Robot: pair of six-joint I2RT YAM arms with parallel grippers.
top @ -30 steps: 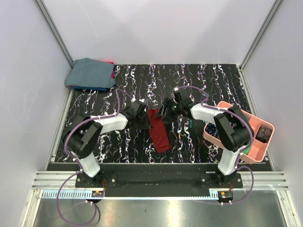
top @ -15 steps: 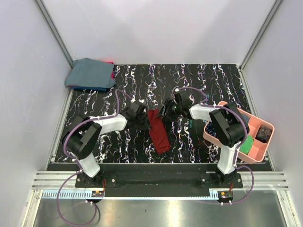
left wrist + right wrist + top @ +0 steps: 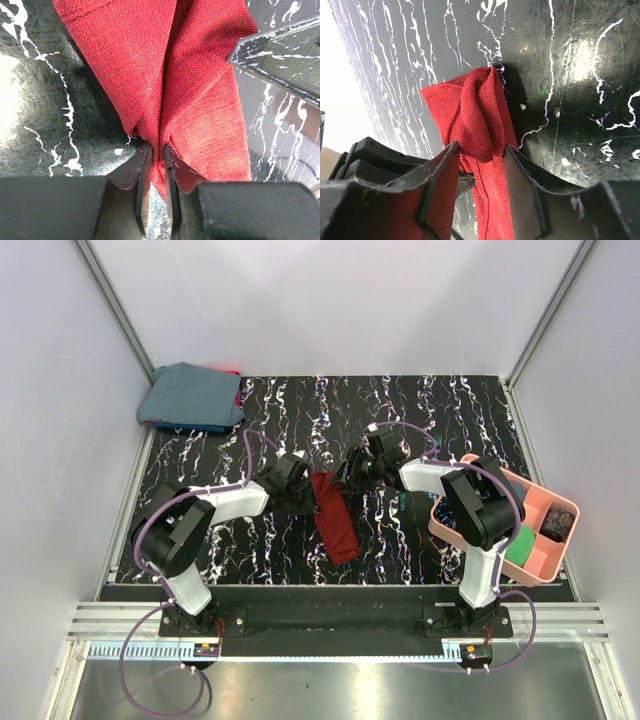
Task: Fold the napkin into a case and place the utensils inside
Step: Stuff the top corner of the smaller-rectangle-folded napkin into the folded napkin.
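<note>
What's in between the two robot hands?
The dark red napkin: its far end sits between the left hand and the right hand, seen in the top view.

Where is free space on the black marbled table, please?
Free on the black marbled table: far strip right of the blue-grey cloth bundle; near patch between dark red cloth napkin and pink plastic tray. Crowded around the napkin.
</note>
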